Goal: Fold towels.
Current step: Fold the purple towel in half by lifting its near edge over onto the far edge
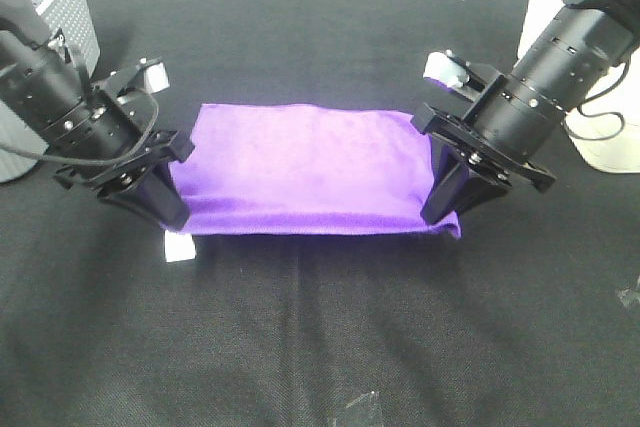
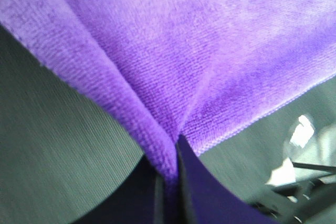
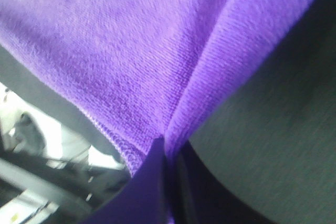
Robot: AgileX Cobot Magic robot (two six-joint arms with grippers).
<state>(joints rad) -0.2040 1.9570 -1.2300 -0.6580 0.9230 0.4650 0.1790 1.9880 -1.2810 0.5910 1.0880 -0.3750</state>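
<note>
From the high camera, the purple towel point(image 1: 310, 172) lies mid-table as a wide, fuzzy band on the black cloth table point(image 1: 320, 357). There is bare cloth toward 6 and 12 o'clock. A grey perforated basket point(image 1: 72, 9) stands at 10 o'clock. The left claw point(image 1: 168, 211) grips the 8 o'clock corner, just above a small white tag point(image 1: 178, 248). The right claw point(image 1: 446, 209) grips the 4 o'clock corner.

At the left wrist, the left claw point(image 2: 170, 157) is closed tight on the creased, ribbed microfibre of the towel point(image 2: 184, 40).

At the right wrist, the right claw point(image 3: 167, 151) is clamped the same way, and the towel point(image 3: 131, 40) fans outward from its tips.
</note>
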